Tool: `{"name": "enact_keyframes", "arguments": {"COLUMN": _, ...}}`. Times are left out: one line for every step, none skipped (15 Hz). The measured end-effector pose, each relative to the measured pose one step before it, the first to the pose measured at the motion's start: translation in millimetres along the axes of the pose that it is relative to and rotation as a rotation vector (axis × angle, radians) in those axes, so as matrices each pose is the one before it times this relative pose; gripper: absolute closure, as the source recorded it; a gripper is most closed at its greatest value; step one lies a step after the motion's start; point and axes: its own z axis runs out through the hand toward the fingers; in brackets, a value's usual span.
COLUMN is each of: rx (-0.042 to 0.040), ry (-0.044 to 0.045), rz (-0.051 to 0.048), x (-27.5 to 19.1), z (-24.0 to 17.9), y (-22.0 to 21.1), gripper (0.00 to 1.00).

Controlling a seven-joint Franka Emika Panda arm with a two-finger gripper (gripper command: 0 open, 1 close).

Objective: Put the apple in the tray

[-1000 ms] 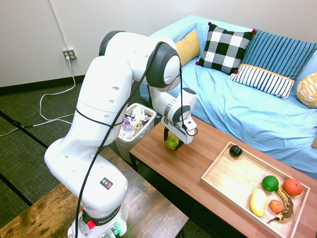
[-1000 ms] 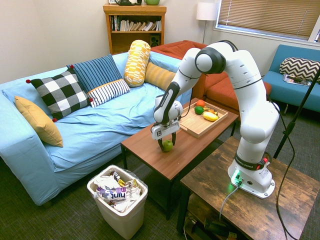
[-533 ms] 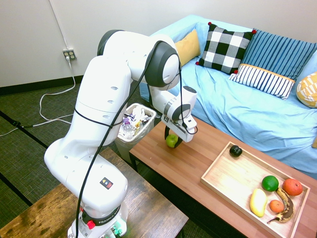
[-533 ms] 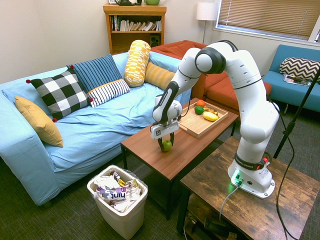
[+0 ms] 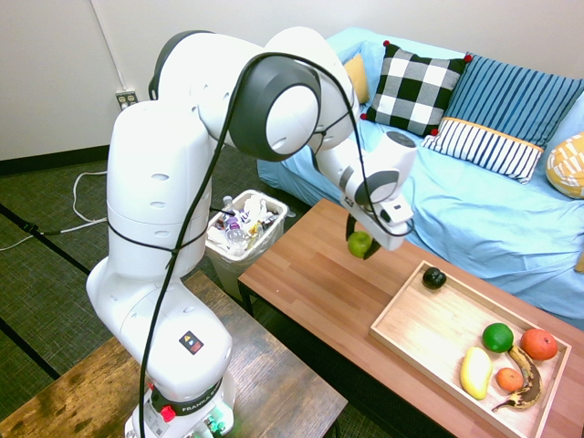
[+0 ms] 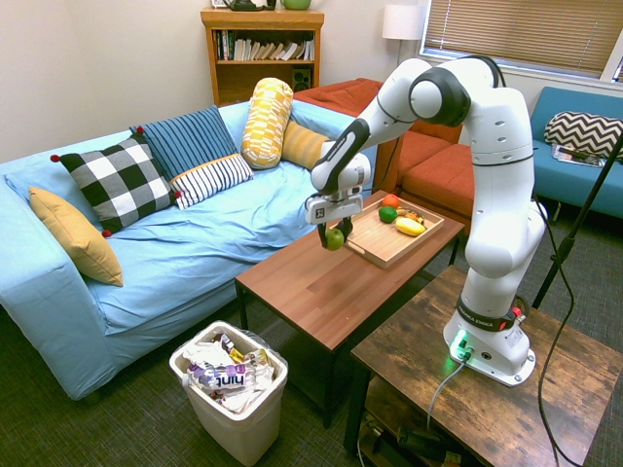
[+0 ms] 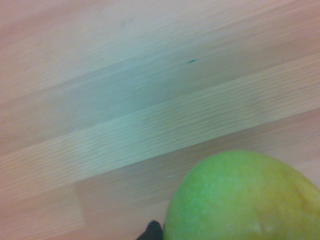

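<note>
Hanging just off the tray, on the waste-bin side, the gripper has the green apple pinched between its fingers. It's up above the coffee table, folks, while a bunch of fruit sits inside the tray.

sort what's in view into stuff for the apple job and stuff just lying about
For the job:
- green apple, held in the jaws
- wooden tray

Just lying about:
- dark fruit
- deep green fruit
- yellow fruit
- banana
- waste bin
</note>
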Motion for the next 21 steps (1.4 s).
{"name": "enact_keyframes", "arguments": {"rx": 0.00862, "ry": 0.00434, "rz": 0.02986, "x": 22.92, "z": -9.77, "y": 17.04, "gripper": 1.00}}
{"name": "enact_keyframes", "arguments": {"rx": 0.00353, "ry": 0.00097, "rz": 0.02638, "x": 21.40, "z": -6.68, "y": 16.07, "gripper": 1.00}}
{"name": "enact_keyframes", "arguments": {"rx": 0.00016, "ry": -0.00077, "rz": 0.02564, "x": 21.12, "z": -3.77, "y": 15.67, "gripper": 1.00}}
{"name": "enact_keyframes", "arguments": {"rx": 0.00000, "ry": -0.00205, "rz": 0.02564, "x": 19.06, "z": -2.02, "y": 14.09, "gripper": 1.00}}
{"name": "enact_keyframes", "arguments": {"rx": -0.00155, "ry": -0.00532, "rz": 0.02212, "x": 17.54, "z": 0.06, "y": 12.18, "gripper": 1.00}}
{"name": "enact_keyframes", "arguments": {"rx": -0.00104, "ry": -0.00603, "rz": 0.02106, "x": 16.47, "z": 1.02, "y": 9.69, "gripper": 1.00}}
{"name": "enact_keyframes", "arguments": {"rx": 0.00005, "ry": -0.00485, "rz": 0.01812, "x": 16.26, "z": 1.59, "y": 6.29, "gripper": 1.00}}
{"name": "enact_keyframes", "arguments": {"rx": -0.00256, "ry": -0.00313, "rz": 0.01636, "x": 16.99, "z": 2.61, "y": 4.89, "gripper": 1.00}}
{"name": "enact_keyframes", "arguments": {"rx": -0.00308, "ry": -0.00564, "rz": 0.01382, "x": 16.00, "z": 4.09, "y": 3.88, "gripper": 1.00}}
{"name": "enact_keyframes", "arguments": {"rx": -0.00310, "ry": -0.00670, "rz": 0.01198, "x": 15.12, "z": 5.46, "y": 2.49, "gripper": 1.00}}
{"name": "enact_keyframes", "arguments": {"rx": -0.00161, "ry": -0.00636, "rz": 0.00893, "x": 13.29, "z": 5.38, "y": 1.16, "gripper": 1.00}}
{"name": "enact_keyframes", "arguments": {"rx": -0.00086, "ry": -0.00623, "rz": 0.00775, "x": 12.22, "z": 4.87, "y": -0.08, "gripper": 1.00}}
{"name": "enact_keyframes", "arguments": {"rx": -0.00592, "ry": -0.00893, "rz": 0.00650, "x": 10.72, "z": 5.32, "y": -0.52, "gripper": 1.00}}
{"name": "enact_keyframes", "arguments": {"rx": -0.00673, "ry": -0.00639, "rz": 0.00714, "x": 9.64, "z": 5.37, "y": -0.73, "gripper": 1.00}}
{"name": "enact_keyframes", "arguments": {"rx": -0.00750, "ry": -0.00404, "rz": 0.00447, "x": 8.40, "z": 5.65, "y": -1.40, "gripper": 1.00}}
{"name": "enact_keyframes", "arguments": {"rx": -0.00878, "ry": -0.00664, "rz": 0.00216, "x": 7.20, "z": 6.75, "y": -1.64, "gripper": 1.00}}
{"name": "enact_keyframes", "arguments": {"rx": -0.00722, "ry": -0.00598, "rz": 0.00072, "x": 5.75, "z": 7.68, "y": -2.11, "gripper": 1.00}}
{"name": "enact_keyframes", "arguments": {"rx": -0.00707, "ry": -0.00440, "rz": 0.00008, "x": 4.56, "z": 8.91, "y": -2.25, "gripper": 1.00}}
{"name": "enact_keyframes", "arguments": {"rx": -0.00585, "ry": -0.00499, "rz": 0.00113, "x": 3.36, "z": 9.79, "y": -3.26, "gripper": 1.00}}
{"name": "enact_keyframes", "arguments": {"rx": -0.00441, "ry": -0.00400, "rz": 0.00085, "x": 2.69, "z": 8.09, "y": -3.17, "gripper": 1.00}}
{"name": "enact_keyframes", "arguments": {"rx": -0.00442, "ry": -0.00247, "rz": 0.00010, "x": 2.37, "z": 6.88, "y": -2.70, "gripper": 1.00}}
